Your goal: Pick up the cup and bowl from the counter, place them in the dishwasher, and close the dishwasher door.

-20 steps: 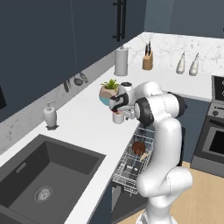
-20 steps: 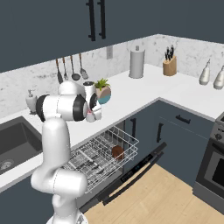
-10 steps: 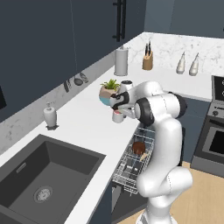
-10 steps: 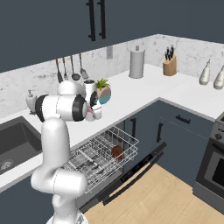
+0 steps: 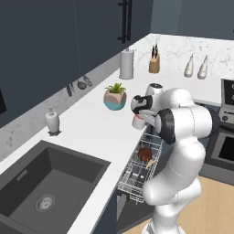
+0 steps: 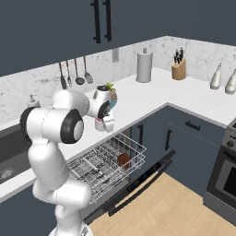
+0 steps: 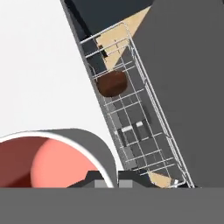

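The two-finger gripper [image 7: 110, 181] holds the salmon-red cup's [image 5: 138, 121] rim at the counter's [image 5: 91, 132] front edge, carrying the cup toward the open dishwasher.

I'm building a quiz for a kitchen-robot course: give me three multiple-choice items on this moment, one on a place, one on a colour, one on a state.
1. Where is the bowl?
A. In the pulled-out wire rack
B. In the sink
C. On the stove

2. What colour is the cup inside?
A. Green
B. Salmon-red
C. Black

3. How is the dishwasher door?
A. Shut
B. Open, folded down
C. Removed

Answers:
1 A, the right base view shows the brown bowl among the rack wires.
2 B, the hand view looks into it, with the claw shut on its rim.
3 B, the panel lies low under the rack.
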